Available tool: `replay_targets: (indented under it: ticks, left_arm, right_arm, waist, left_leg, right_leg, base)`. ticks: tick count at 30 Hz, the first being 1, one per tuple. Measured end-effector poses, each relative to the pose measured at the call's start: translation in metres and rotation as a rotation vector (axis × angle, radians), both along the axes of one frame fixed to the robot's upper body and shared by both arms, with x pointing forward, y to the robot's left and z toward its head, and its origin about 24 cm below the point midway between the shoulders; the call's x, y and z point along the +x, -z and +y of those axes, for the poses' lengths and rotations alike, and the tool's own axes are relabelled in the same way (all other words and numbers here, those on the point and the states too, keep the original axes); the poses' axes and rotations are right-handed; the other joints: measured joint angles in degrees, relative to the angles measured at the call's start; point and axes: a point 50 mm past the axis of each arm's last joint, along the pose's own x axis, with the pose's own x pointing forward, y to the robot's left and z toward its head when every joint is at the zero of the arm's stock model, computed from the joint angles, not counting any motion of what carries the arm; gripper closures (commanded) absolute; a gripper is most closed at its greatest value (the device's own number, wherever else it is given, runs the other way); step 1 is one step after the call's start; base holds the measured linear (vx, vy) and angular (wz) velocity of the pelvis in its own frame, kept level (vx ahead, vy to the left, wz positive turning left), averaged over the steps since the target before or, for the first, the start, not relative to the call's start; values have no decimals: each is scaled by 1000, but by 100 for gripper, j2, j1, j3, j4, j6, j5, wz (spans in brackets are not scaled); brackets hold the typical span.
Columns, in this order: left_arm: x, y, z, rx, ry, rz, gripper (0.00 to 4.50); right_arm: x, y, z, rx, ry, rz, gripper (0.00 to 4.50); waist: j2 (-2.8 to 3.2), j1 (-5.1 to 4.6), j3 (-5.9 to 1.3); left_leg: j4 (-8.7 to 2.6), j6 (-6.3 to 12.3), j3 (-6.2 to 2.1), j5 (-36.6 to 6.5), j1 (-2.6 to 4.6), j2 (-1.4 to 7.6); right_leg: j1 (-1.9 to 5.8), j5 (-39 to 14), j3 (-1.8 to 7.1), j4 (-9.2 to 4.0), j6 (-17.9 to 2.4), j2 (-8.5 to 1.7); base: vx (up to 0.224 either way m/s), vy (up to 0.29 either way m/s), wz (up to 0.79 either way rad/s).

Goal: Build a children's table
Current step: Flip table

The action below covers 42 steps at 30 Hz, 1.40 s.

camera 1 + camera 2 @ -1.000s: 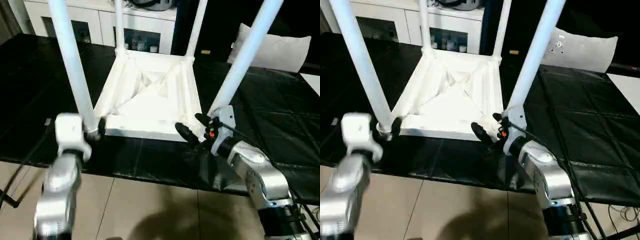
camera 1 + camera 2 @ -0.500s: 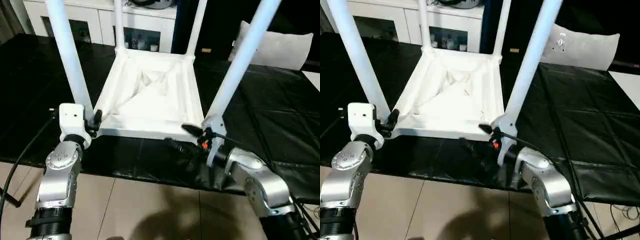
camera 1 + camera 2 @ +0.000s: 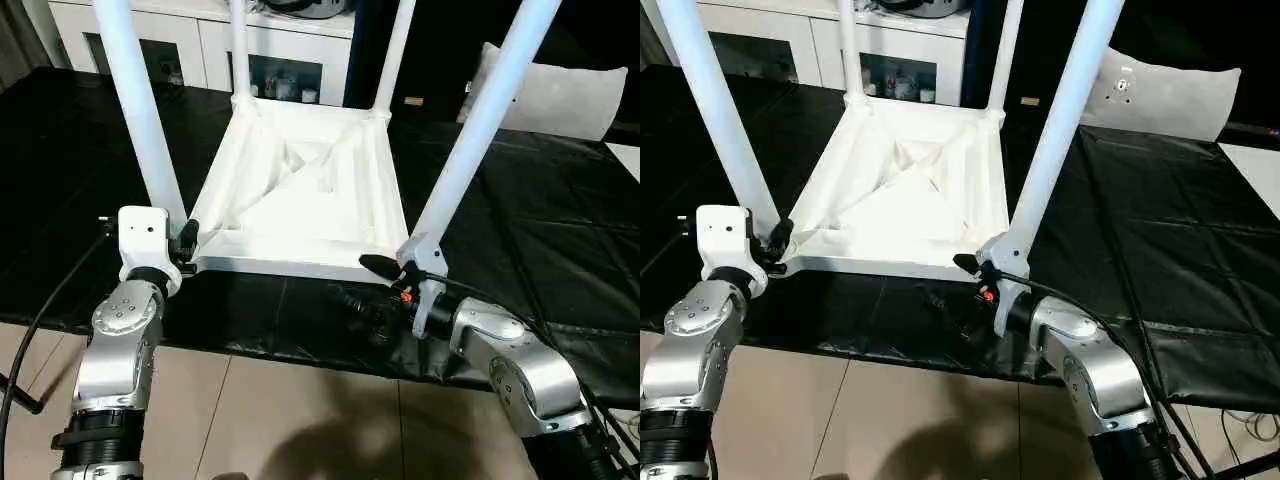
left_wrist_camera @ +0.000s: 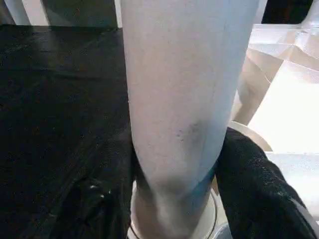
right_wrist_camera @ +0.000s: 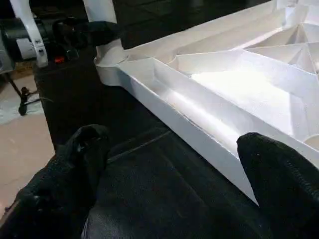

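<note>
White plastic tabletop [image 3: 300,200] lies upside down on the black counter [image 3: 560,250], ribbed underside up, with four legs standing upright in its corner sockets: the near-left leg [image 3: 140,110], near-right leg [image 3: 480,120] and two far legs [image 3: 238,50] at the back.

At the near-left corner the left hand [image 4: 174,174] is clamped on the base of the near-left leg, one black finger [image 4: 254,184] on each side of the shaft, just above the socket collar. The leg's long axis runs straight up from the hand.

Right hand [image 3: 365,285] is spread apart and holds nothing. In the right wrist view its two fingers [image 5: 75,164] straddle the tabletop's near rim [image 5: 199,124], apart from it, one low over the counter and the other up by the rim. This hand sits at the near edge, just inside the near-right leg, which rises just beside the wrist.

Judging by this, all legs look seated, so the job seems near its end. Any coming move on the near-right leg would fall to the right hand, which is nearer it.
</note>
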Motion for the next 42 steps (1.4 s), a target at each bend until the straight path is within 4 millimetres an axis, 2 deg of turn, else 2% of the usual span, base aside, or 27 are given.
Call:
replay_targets:
  ticks: [10, 18, 24, 30, 35, 42]
  left_arm:
    - [0, -2, 0, -94, -14, 24, 250]
    - [-3, -5, -5, -327, -42, 49, 250]
    - [-9, -8, -15, -453, 16, 83, 250]
    - [-12, -11, -35, -421, 119, 136, 250]
    - [-11, -11, -45, -431, 149, 157, 250]
    - [-10, -10, -59, -592, 165, 153, 250]
  right_arm:
    - [-1, 2, 5, -7, -10, -23, 0]
    - [-1, 7, 4, -6, 0, 18, 0]
    - [2, 9, 0, 20, 54, 78, 0]
    - [16, 9, 0, 74, 165, 103, 0]
    - [25, 10, -4, 96, 235, 128, 0]
    - [24, 8, 0, 148, 222, 146, 0]
  waist:
    - [23, -5, 7]
    - [92, -16, 24]
    - [68, 23, 24]
    - [62, 79, 25]
    - [68, 1, 25]
    - [62, 15, 29]
  left_leg:
    - [0, 0, 1, 0, 0, 0]
    - [-11, 21, 7, 10, -4, -1]
    - [-17, 33, 6, 16, -6, -1]
    - [-21, 34, 7, 16, -6, -5]
    - [-22, 29, 10, 18, -4, -4]
    - [-27, 35, 9, 18, -14, -4]
  right_leg:
    - [0, 0, 1, -1, 0, 0]
    - [-7, -7, 3, -4, 1, -1]
    - [-8, -16, 0, -6, 5, -1]
    - [-8, -18, 2, -8, 7, -4]
    - [-8, -15, 3, -7, 3, -3]
    - [-18, -23, 2, -8, 11, -3]
  base:
    - [0, 0, 0]
    - [0, 0, 0]
    - [0, 0, 0]
    - [0, 0, 0]
    - [0, 0, 0]
    - [0, 0, 0]
